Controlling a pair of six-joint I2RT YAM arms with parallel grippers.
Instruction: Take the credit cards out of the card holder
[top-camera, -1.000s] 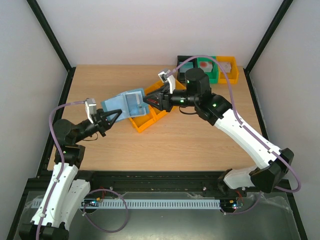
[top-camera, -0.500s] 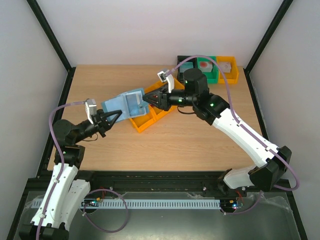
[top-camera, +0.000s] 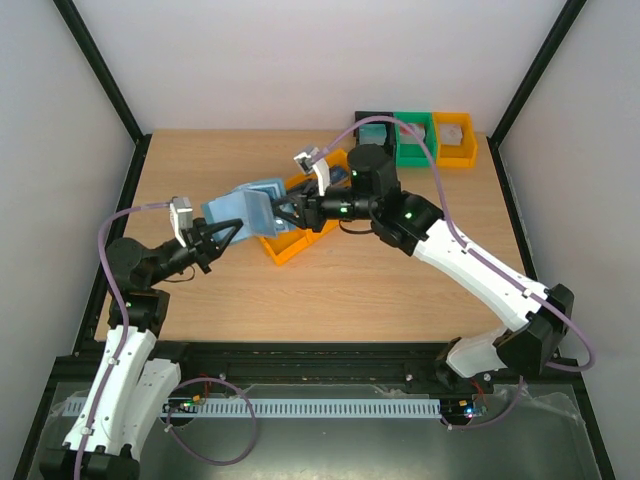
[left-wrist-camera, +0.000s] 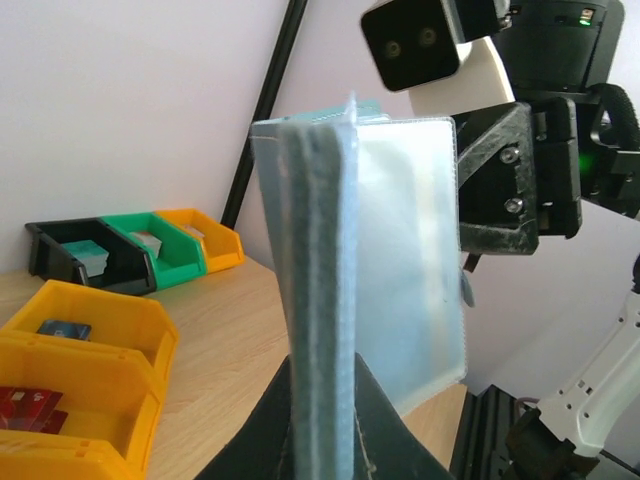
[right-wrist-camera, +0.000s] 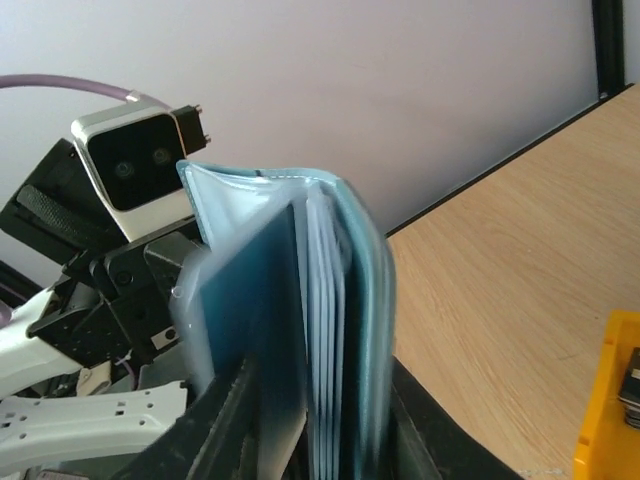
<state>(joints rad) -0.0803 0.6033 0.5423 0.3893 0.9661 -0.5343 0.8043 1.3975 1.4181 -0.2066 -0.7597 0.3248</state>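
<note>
Above the table (top-camera: 400, 290), left of centre, the holder (top-camera: 248, 207) stands on edge, its near end clamped in the left gripper (top-camera: 222, 233). The right gripper (top-camera: 283, 213) straddles the far end, jaws narrow; whether it grips is unclear. The holder's blue sleeves seem to sit between its fingers, so the right arm is nearer.

1. The wooden table (top-camera: 350, 290) is stretching between black rails (top-camera: 125, 215).
2. A twin orange bin (top-camera: 285, 247) is sitting askew near its middle.
3. A black bin (top-camera: 360, 120), green bin (top-camera: 415, 157) and small orange bin (top-camera: 455, 158) are standing side by side at its far right.
</note>
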